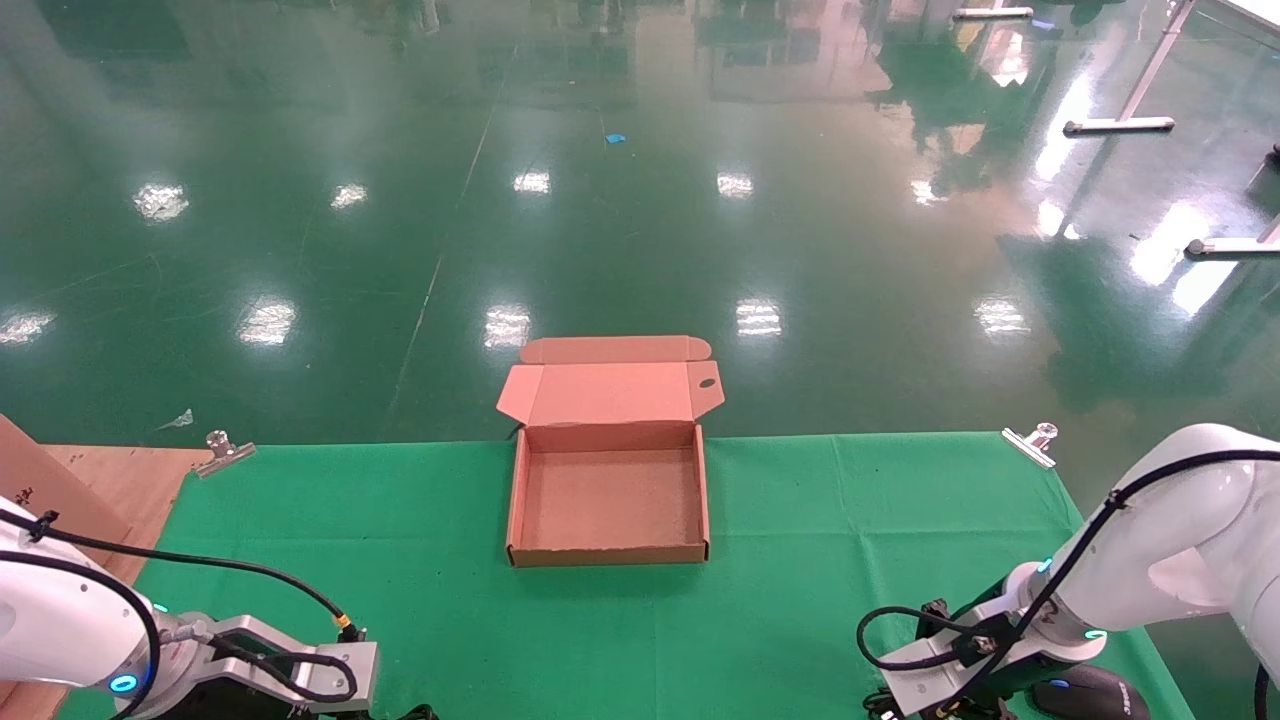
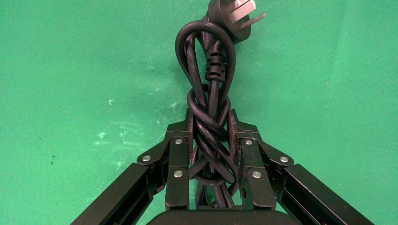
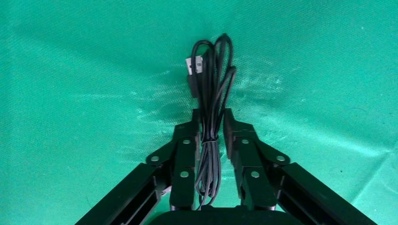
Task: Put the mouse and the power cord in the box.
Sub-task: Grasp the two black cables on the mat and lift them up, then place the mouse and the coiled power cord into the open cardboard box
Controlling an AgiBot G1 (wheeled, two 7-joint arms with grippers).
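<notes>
Box (image 1: 608, 560): sitting open at the middle of the desk's green cloth (image 1: 850, 520), lid flap leaning back over the far edge, oval hole showing in the flap, nothing lying inside.

Left hand (image 2: 210, 123): I'm hanging low over the near left corner of the desk, fingers (image 2: 179, 161) closing in on both sides of the power cord (image 2: 210, 93), pressing against its twisted middle.

Power cord: black loops knotted around themselves, running up between my left fingers, with the plug end (image 2: 233, 15) sticking out past the fingertips above the cloth.

Right hand (image 3: 209, 123): I'm hovering at the near right corner, fingers (image 3: 184, 159) closing around a thin bundled cable (image 3: 212, 89), its flat metal connector (image 3: 193, 64) poking out beside the loops.

Mouse (image 1: 1092, 692): resting on the cloth at the near right edge, right beneath my right wrist, small blue mark facing up, well apart from the box.

Clips (image 1: 223, 452): silver clamps pinning the cloth at the far corners.
</notes>
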